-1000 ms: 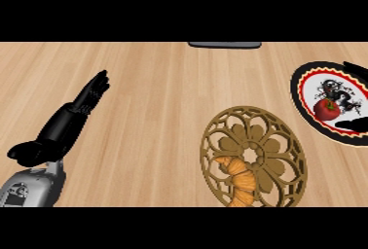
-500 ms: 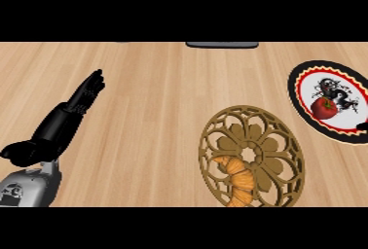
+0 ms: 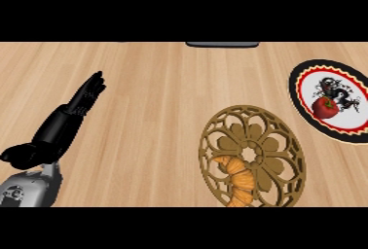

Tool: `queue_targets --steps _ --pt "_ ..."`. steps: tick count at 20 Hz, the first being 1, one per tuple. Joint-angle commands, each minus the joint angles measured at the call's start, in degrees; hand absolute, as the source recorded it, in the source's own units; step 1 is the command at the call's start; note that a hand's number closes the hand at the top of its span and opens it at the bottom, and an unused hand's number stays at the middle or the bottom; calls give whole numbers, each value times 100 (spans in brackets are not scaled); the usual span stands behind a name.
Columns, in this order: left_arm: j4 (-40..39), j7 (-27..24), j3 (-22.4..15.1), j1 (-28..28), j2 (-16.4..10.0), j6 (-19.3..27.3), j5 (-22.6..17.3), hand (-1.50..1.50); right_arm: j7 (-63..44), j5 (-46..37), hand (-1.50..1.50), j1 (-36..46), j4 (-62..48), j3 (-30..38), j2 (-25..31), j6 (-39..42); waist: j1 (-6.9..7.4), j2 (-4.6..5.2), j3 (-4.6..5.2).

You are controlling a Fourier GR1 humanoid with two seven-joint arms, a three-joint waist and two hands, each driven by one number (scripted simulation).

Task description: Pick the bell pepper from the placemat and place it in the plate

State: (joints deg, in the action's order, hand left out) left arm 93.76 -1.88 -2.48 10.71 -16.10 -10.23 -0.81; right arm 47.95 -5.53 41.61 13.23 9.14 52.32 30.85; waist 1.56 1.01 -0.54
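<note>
Head view — left hand point(image 3: 57, 129) flat-fingered, empty; bell pepper point(image 3: 325, 108) lies on plate point(image 3: 295, 90).

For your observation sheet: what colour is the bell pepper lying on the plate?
Red; the bell pepper shows best in the head view.

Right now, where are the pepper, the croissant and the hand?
pepper point(image 3: 325, 108): head view, middle of its red body.
croissant point(image 3: 241, 181): head view, its orange middle.
left hand point(image 3: 59, 130): head view, on the palm.
</note>
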Motion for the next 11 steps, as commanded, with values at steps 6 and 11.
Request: queue_targets --steps 6,11 --pt "-33 -23 89 66 -19 47 25 0 787 366 -150 -333 277 67 468 1812 -66 25 -21" --pt "10 -30 54 51 -7 25 32 0 666 472 -150 -473 572 -66 464 1897 -24 29 -30"
